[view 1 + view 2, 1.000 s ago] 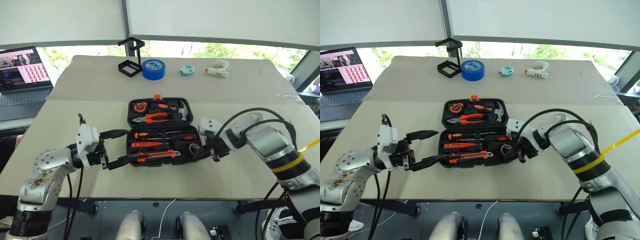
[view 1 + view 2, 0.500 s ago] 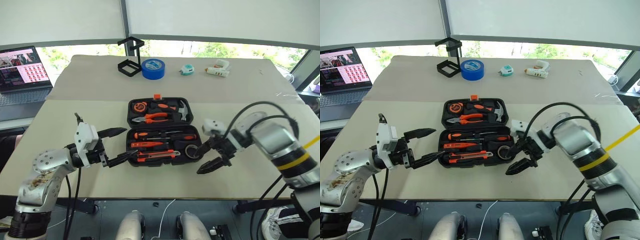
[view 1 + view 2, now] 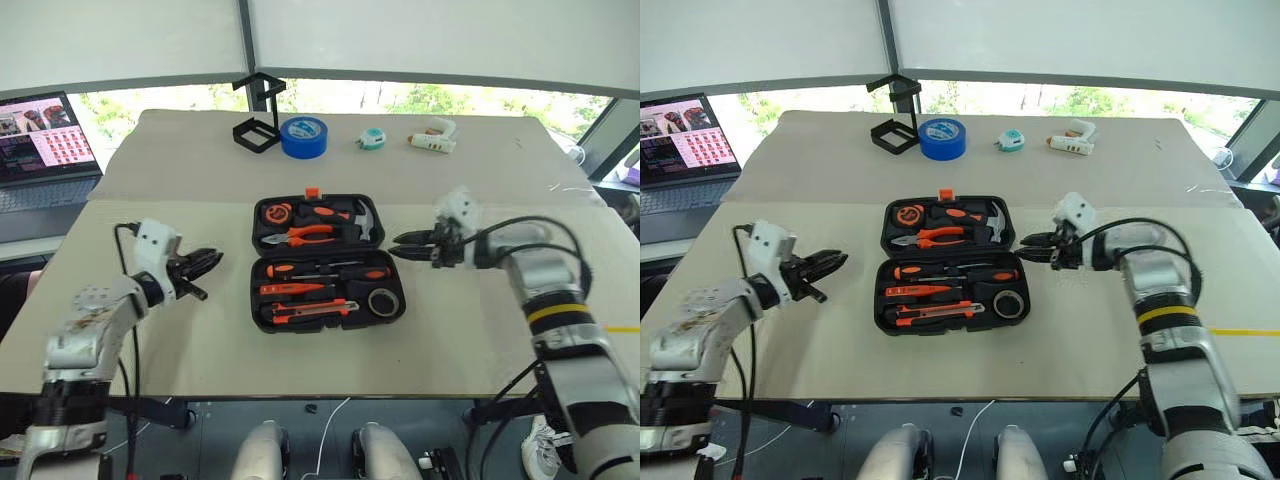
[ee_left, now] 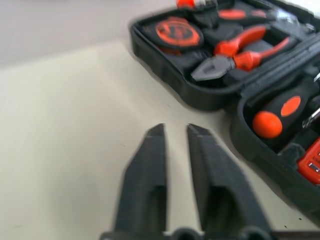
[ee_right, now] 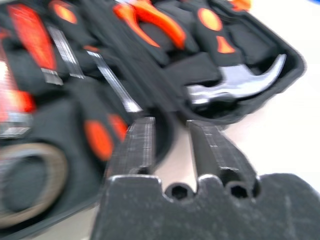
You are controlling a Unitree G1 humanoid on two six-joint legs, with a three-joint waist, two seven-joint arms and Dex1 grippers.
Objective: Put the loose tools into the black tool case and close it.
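The black tool case lies open in the middle of the table, its lid half at the back. In the front half lie two black-and-orange screwdrivers, the slim orange tester screwdriver, the utility knife and the dark grey tape roll. My left gripper hovers left of the case, shut and empty, its tips pointing at the case's left edge; its fingers nearly touch. Just off the lid half's right edge, my right gripper points left, shut on nothing.
The lid half holds a tape measure, pliers and a hammer. At the table's back stand a black wire stand, a blue tape roll, a small teal tape measure and a white glue gun. A laptop sits far left.
My right gripper opened, left the tape roll in the case, then rose to the lid's right edge and shut. My left gripper drew back left from the case front and shut.
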